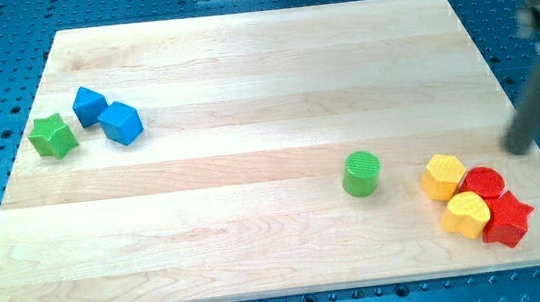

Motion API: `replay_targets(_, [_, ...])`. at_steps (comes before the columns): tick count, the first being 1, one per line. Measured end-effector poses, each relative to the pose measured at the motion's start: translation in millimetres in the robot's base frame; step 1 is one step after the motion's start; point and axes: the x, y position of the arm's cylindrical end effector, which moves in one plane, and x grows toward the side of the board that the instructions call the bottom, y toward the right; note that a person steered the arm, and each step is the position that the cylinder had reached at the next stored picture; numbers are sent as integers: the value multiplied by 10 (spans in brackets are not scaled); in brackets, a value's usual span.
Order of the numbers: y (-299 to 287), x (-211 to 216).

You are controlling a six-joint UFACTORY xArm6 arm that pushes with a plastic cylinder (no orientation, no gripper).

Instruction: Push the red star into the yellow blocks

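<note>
No readable text, labels, numbers or signs anywhere – blocks, wooden board (264,91) and blue base all unmarked

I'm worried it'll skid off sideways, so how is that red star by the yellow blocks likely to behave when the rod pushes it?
The red star sits flat and squat, so it will probably slide, not tip or roll. Its points may make it rotate if my tip strikes off-centre. It already appears to touch a yellow block and the red cylinder, so they would likely shift together.

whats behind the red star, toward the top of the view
Directly behind the red star block sits a red round block, touching it. The yellow heart-shaped block covers the round block's lower left. My tip stands farther back, apart from both.
</note>
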Motion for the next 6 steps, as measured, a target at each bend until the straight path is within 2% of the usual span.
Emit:
replay_targets(1, [240,132])
replay_targets(2, [176,980])
replay_targets(3, [33,1138])
replay_targets(4, [-552,1142])
replay_targets(6, [-1263,1147])
